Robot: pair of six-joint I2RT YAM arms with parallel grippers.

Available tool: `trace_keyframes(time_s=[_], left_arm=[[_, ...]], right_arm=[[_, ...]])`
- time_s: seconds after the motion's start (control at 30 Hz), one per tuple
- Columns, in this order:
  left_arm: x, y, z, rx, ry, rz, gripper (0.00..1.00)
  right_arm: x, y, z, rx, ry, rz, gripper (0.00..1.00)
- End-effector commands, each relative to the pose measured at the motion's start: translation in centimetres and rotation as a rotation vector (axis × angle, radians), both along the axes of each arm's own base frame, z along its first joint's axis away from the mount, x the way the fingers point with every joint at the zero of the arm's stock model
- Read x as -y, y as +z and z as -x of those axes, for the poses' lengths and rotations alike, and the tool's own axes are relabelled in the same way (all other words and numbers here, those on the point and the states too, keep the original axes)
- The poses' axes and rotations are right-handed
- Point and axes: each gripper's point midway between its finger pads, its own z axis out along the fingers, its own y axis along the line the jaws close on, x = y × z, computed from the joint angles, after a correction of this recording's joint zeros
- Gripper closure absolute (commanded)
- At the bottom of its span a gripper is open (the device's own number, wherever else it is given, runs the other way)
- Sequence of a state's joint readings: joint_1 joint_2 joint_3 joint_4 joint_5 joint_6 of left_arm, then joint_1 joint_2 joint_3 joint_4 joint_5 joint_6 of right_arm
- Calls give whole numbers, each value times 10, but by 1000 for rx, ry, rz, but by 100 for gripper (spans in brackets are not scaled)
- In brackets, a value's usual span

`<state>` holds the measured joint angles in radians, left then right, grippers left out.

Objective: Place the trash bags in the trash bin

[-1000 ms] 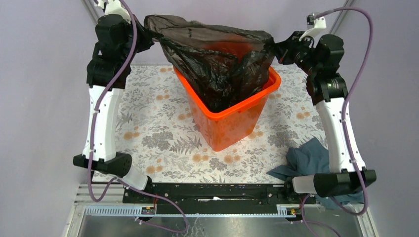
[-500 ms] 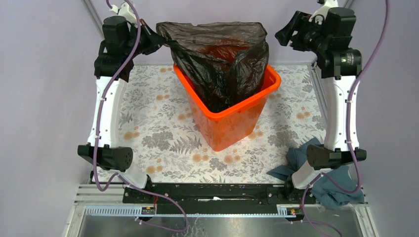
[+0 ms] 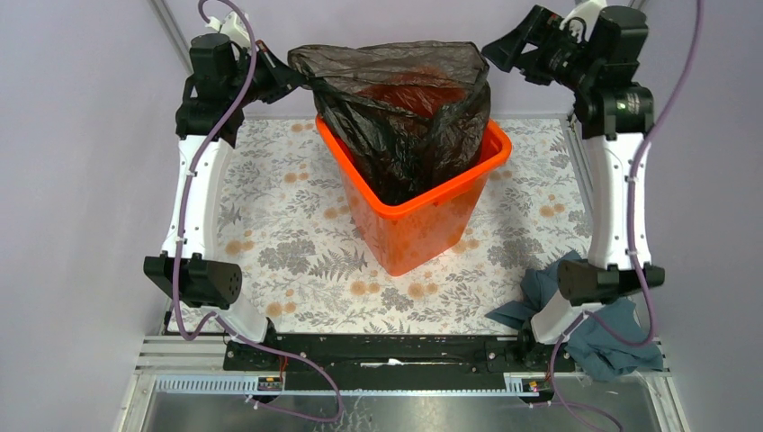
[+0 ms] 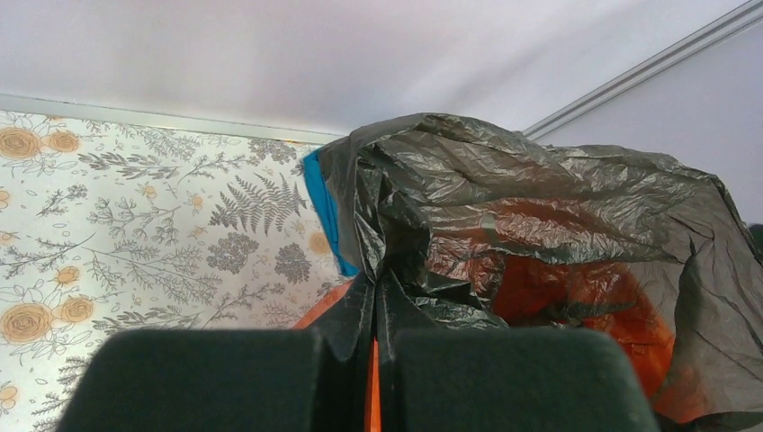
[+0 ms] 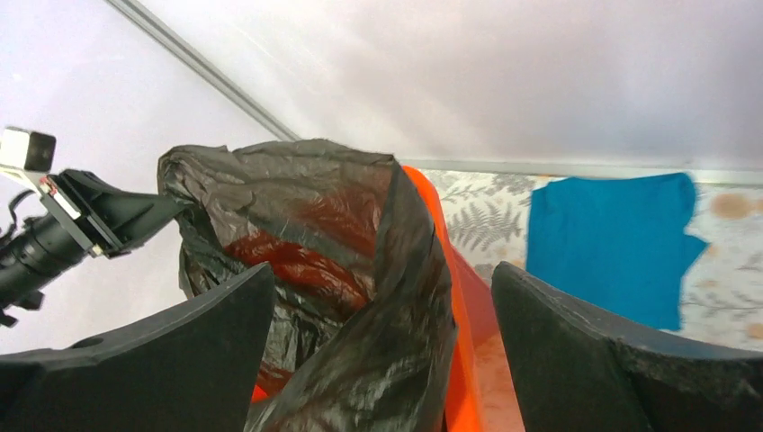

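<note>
**A:** One bin, orange, stands near the middle of the tabletop. What is in it?

**B:** One black bag. Its lower part hangs down inside the bin. The rest rises above the rim with the mouth open, and orange shows through the film.

**A:** Who holds it?

**B:** The left claw, at about 10 o'clock from the bin, is clenched on a bunched corner of the bag's top edge. The right claw, at about 2 o'clock, is spread wide, grasps nothing and stands apart from the bag.

**A:** And the count?

**B:** One bin, one bag, two claws, two cloths. The grey-blue cloth lies crumpled at about 4 o'clock, at the tabletop's near edge by the right arm's base. The blue cloth lies flat on the tabletop past the bin and shows only in the wrist views.
</note>
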<state>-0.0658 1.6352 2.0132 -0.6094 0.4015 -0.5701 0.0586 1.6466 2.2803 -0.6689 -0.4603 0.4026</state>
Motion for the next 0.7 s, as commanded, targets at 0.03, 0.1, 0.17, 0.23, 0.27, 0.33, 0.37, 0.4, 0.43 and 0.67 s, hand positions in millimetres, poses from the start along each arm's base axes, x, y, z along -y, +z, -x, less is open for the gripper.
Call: trace_keyframes(time_s=[0.03, 0.1, 0.17, 0.23, 0.27, 0.33, 0.37, 0.4, 0.43, 0.67], left_arm=[[-1, 14, -1, 54, -21, 14, 100], [-3, 9, -4, 39, -17, 14, 100], [-4, 2, -7, 25, -17, 9, 100], [-6, -3, -11, 14, -13, 8, 100], [-6, -6, -13, 7, -12, 7, 100], [-10, -15, -17, -14, -3, 2, 100], [-13, -22, -19, -28, 5, 0, 100], [-16, -29, -21, -45, 13, -3, 100], [-19, -37, -22, -63, 18, -3, 100], [-1, -88, -18, -177, -91, 105, 100]], right_arm=[[-29, 0, -30, -54, 122, -209, 7], [-32, -16, -42, -105, 121, -215, 18], [-38, -23, -43, -105, 138, -217, 22], [-42, -26, -44, -96, 142, -220, 37], [-41, -27, -46, -93, 129, -221, 49], [-31, -34, -56, -92, 62, -204, 70], [-23, -38, -62, -93, 21, -196, 77], [-18, -43, -69, -100, 0, -194, 82], [-11, -51, -76, -115, -11, -198, 87], [-20, -108, -100, -255, 94, -230, 94]])
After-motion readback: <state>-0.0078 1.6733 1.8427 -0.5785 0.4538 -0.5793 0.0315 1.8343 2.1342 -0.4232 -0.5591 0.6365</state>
